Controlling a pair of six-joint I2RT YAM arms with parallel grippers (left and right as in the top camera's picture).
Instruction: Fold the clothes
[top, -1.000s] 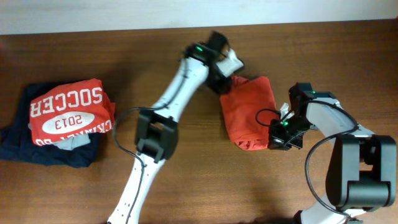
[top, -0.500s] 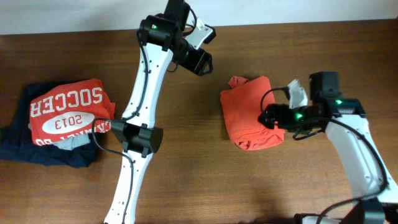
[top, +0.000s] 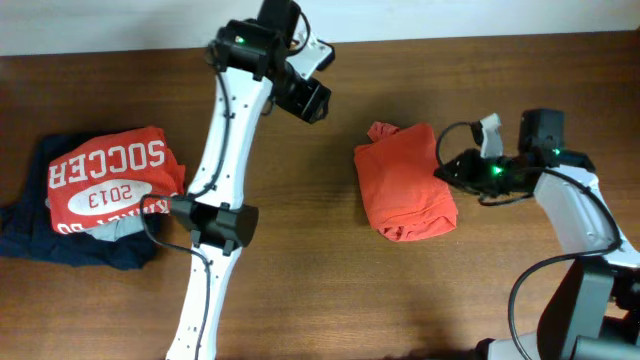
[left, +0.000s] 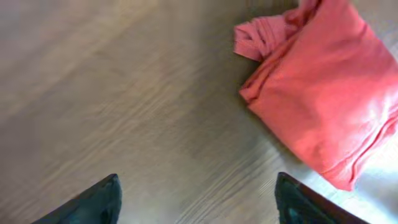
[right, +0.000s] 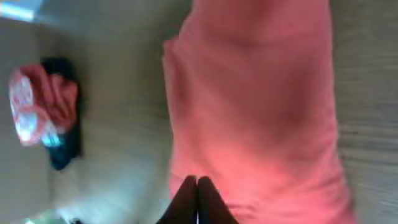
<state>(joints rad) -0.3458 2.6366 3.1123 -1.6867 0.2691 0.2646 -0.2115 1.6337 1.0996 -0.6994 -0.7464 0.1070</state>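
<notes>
The right gripper (top: 447, 170), fingers pressed together, sits at the long right side of the folded orange-red T-shirt (top: 405, 182). The left gripper (top: 308, 98), fingers spread, is far off.

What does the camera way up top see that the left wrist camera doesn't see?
Only the overhead view shows both arms, the closed right tool by the right edge of the orange-red shirt, and the red SOCCER shirt lying on a dark navy garment off to one side. Only the left wrist view shows the left tool up close, its fingertips spread wide above bare wood. Both show the folded orange-red shirt on the wooden table, with a bunched bit at one corner.
</notes>
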